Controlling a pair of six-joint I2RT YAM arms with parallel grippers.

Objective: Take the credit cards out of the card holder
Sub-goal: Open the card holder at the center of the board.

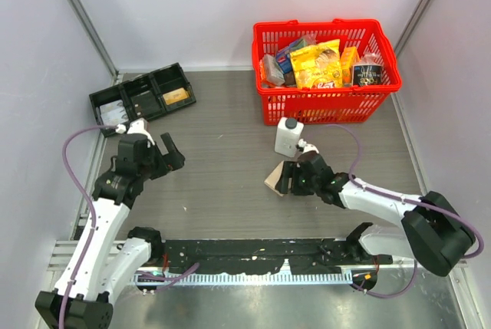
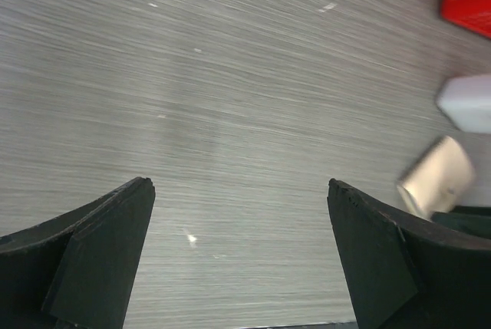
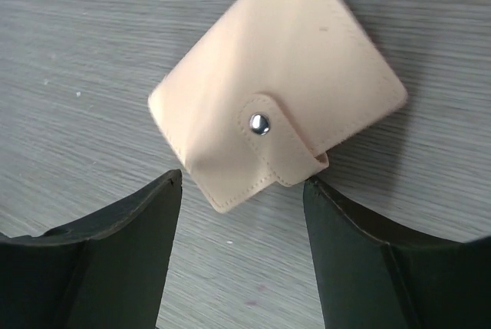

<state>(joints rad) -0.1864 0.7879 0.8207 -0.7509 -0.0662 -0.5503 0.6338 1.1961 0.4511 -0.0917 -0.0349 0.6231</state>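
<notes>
While snapped closed, card holder (image 3: 276,106) just ahead of parted, empty right jaws; left jaws spread wide, empty.

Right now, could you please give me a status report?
Left end effector open, over tabletop. Right end effector open, straddling corner of card holder. Holder snapped shut, no cards out. White bottle close beside it.

Place: a robot test cell in a lab.
Enclosure: plain white walls (image 1: 192,7) and metal corner posts (image 1: 81,14) around a grey table (image 1: 222,160).
Equipment: a left arm (image 1: 115,191) and a right arm (image 1: 383,200) bolted to a black base rail (image 1: 253,252), with purple cables (image 1: 358,156) exposed.
Props: a red basket (image 1: 330,105) of packaged groceries (image 1: 316,64).
</notes>
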